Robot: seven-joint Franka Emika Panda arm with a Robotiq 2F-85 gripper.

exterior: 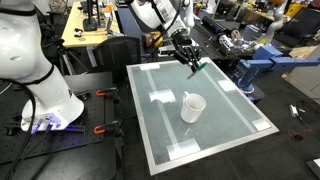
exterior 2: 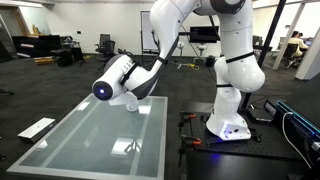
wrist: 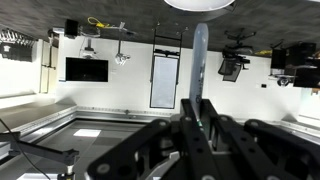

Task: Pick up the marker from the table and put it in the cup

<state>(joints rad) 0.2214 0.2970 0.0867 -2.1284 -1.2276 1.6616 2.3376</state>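
Note:
My gripper [exterior: 191,60] is shut on the green marker [exterior: 199,67] and holds it in the air above the far part of the table [exterior: 235,125]. The white cup [exterior: 192,106] stands upright on the table, nearer the middle and below and in front of the gripper. In the wrist view the marker [wrist: 200,60] sticks out as a pale stick from between the two dark fingers [wrist: 200,122]; the cup's edge shows at the top there. In an exterior view the arm [exterior 2: 125,78] hangs over the table [exterior 2: 80,140] and hides the gripper; a white shape under it [exterior 2: 131,103] may be the cup.
White tape squares and lines lie on the table top [exterior: 160,97]. The robot's white base [exterior: 40,95] stands beside the table on a black floor frame. A blue stand with clutter [exterior: 255,62] is past the far corner. Desks and chairs fill the background.

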